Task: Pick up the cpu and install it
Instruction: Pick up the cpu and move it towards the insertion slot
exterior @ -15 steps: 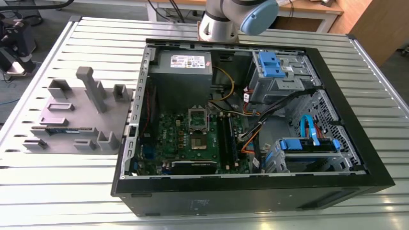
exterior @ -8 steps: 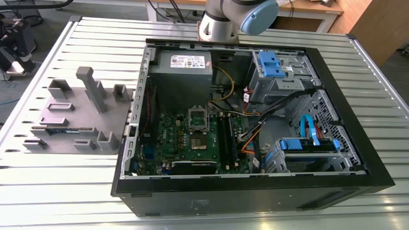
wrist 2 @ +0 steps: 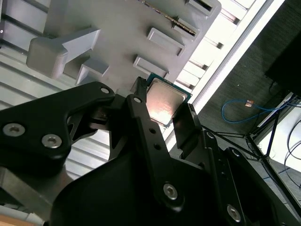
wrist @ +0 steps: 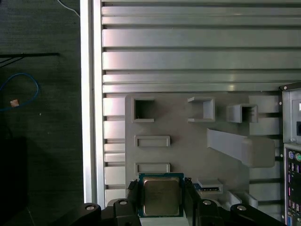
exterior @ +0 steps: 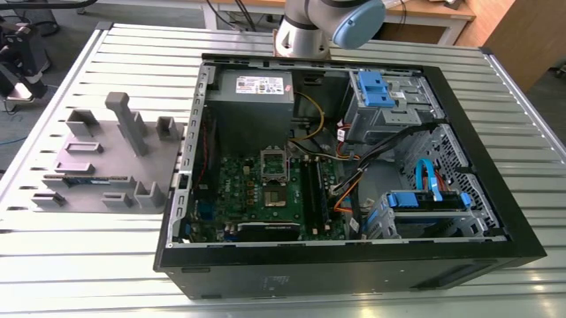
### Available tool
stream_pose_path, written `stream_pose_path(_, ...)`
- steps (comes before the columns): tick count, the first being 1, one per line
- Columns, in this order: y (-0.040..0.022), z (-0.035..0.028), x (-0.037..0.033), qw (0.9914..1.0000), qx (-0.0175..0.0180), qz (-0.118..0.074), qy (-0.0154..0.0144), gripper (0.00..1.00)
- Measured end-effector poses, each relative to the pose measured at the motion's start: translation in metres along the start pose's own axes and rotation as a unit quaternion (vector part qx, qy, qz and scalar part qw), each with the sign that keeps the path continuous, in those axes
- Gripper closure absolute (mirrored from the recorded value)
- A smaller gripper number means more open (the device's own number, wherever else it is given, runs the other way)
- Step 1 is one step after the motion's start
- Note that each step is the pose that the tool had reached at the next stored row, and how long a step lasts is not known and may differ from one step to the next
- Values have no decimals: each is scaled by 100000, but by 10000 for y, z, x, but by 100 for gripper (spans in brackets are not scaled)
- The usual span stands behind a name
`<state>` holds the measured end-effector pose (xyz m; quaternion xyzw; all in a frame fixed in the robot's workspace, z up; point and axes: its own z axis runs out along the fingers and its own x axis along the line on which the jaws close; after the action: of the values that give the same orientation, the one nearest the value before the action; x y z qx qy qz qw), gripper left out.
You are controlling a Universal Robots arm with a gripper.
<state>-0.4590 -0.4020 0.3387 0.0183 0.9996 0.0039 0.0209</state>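
Observation:
The cpu, a small square chip with a shiny metal top and a green rim, sits between my black fingers. My gripper is shut on it by two opposite edges. In both wrist views it hangs well above the grey moulded tray, near the tray's edge. In the exterior view the tray lies at the left beside the open computer case. The green board inside the case has a dark square socket.
A thin green memory stick rests in a tray slot. The tray has upright posts. Cables and blue drive brackets crowd the case's right side. The slatted metal table ends near the tray, with dark floor beyond.

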Motion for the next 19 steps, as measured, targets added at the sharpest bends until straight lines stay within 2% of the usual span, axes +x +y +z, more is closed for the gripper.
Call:
stream_pose_path(10,1,-65,-3,100000,-2,2,-4,53)
stream_pose_path(19,1,-84,-4,100000,1,3,2,53)
